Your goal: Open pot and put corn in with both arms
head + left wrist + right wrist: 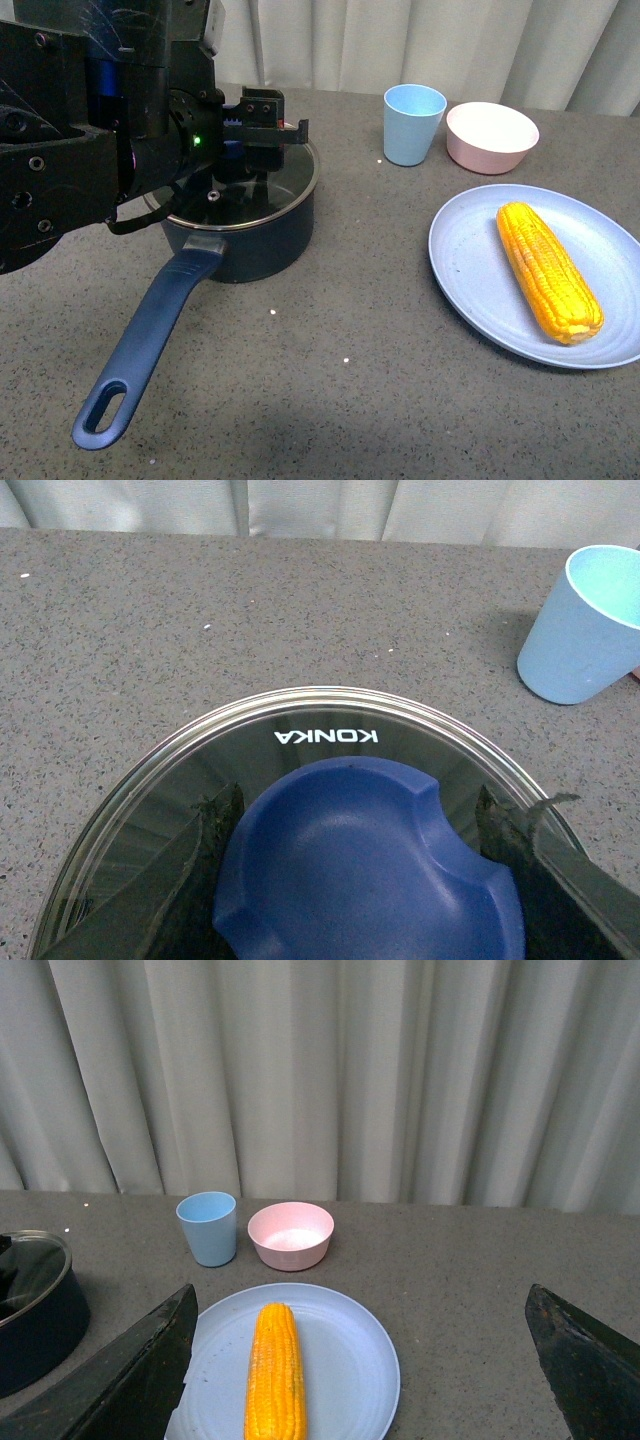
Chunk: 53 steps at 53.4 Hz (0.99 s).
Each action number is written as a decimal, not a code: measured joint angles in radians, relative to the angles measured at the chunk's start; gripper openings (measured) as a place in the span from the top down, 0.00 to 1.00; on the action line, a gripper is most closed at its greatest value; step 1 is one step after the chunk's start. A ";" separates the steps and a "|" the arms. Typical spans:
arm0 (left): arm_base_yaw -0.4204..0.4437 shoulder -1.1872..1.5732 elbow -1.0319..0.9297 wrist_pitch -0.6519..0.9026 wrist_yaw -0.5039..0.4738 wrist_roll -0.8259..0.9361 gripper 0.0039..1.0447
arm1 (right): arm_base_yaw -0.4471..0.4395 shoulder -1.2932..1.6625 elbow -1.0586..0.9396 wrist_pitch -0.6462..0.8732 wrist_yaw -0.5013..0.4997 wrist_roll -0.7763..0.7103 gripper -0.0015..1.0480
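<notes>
Left end effector [358, 815] set low over the lid [325, 712]; fingers [215, 832] flank the blue knob [365, 880] on both sides, close against it; they grip it now; placed so because the knob is the one hold for lifting glass off. Lid seated on the pot [250, 245], which stands on the bench [330, 390] with its handle [150, 340] towards the robot. Right end effector [360, 1295] spread wide, holding nothing, hanging above and facing the corn [274, 1370]; judged to be waiting for the pot to open. Corn lies lengthwise on the plate [345, 1355], well apart from the pot; cup [208, 1227] and bowl [290, 1235] behind, out of the path.
</notes>
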 joint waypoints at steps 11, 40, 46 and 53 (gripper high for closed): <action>0.023 -0.101 -0.003 -0.044 0.025 -0.035 0.41 | 0.000 0.000 0.000 0.000 0.000 0.000 0.09; 0.364 -0.098 -0.042 0.040 0.093 -0.030 0.41 | 0.000 0.000 0.000 0.000 0.000 0.000 0.09; 0.392 -0.045 -0.042 0.064 0.103 -0.025 0.41 | 0.000 0.000 0.000 0.000 0.000 0.000 0.09; 0.406 0.015 -0.041 0.091 0.109 -0.018 0.41 | 0.000 0.000 0.000 0.000 0.000 0.000 0.09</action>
